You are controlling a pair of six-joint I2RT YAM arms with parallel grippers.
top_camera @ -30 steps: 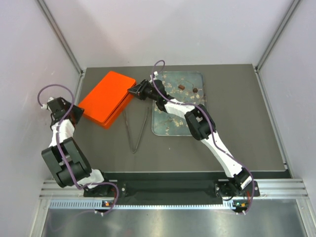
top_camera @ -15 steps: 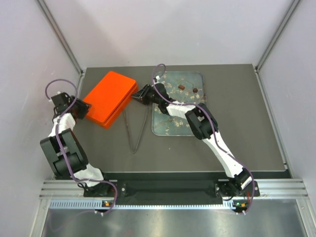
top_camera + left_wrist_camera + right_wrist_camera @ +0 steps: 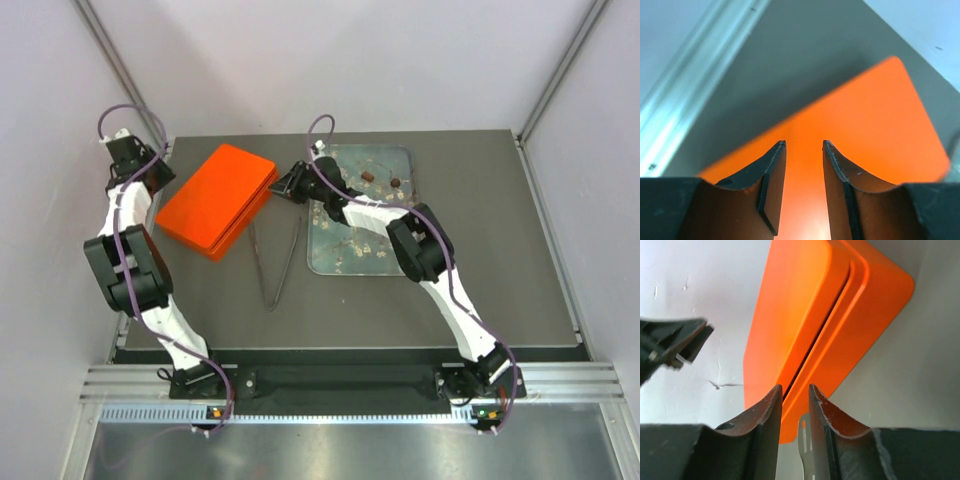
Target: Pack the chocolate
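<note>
At the far left, the left gripper hangs over the table's left rear corner, close to the frame rail. Its jaws are a slim gap apart with nothing between them, and it points across the orange box. The box lies flat and askew near the left rear. Its lid sits on the base with only a dark seam between them, so its contents cannot be seen. The right gripper is at the box's right edge, in line with that seam. Its jaws are narrowly parted and hold nothing that can be seen; whether the tips touch the box I cannot tell. Just beside the box, metal tongs lie on bare table with their legs spread toward the rear. Right of them is the glassy tray, partly crossed by the right arm. The chocolate is on the tray near its far edge: two small brown pieces, close together but apart. The table beyond the tray runs bare to its right edge, and so does the near strip in front of the tongs.
</note>
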